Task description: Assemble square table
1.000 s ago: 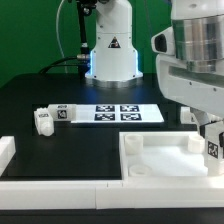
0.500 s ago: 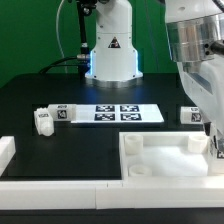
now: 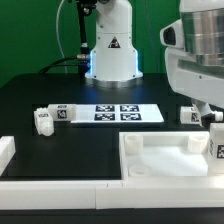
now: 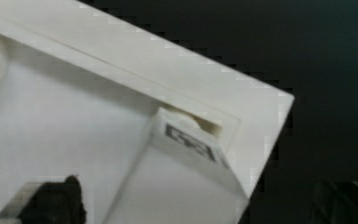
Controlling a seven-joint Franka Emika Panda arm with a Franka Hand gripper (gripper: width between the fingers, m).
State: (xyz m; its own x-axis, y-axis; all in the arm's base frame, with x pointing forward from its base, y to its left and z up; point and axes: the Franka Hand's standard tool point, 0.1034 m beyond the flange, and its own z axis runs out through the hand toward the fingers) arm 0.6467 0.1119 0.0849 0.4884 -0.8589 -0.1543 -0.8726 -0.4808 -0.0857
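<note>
The square table slab [image 3: 165, 160] lies at the front on the exterior view's right, rim up. One tagged white leg [image 3: 217, 147] stands in its near right corner socket; the wrist view shows it there [image 4: 190, 140] on the slab [image 4: 87, 120]. My gripper [image 3: 212, 120] hangs just above that leg, open and empty. In the wrist view two dark fingertips show, well apart from the leg. Two loose legs [image 3: 42, 121] [image 3: 65, 113] lie at the left. Another leg [image 3: 188, 115] lies behind the slab.
The marker board [image 3: 128, 113] lies mid-table in front of the robot base [image 3: 110, 55]. A long white bar [image 3: 60, 187] runs along the front edge, with a white block [image 3: 5, 150] at its left end.
The gripper was turning the corner leg half a second ago and has now risen off it. The leg stays standing in its socket. The other parts have not moved.
</note>
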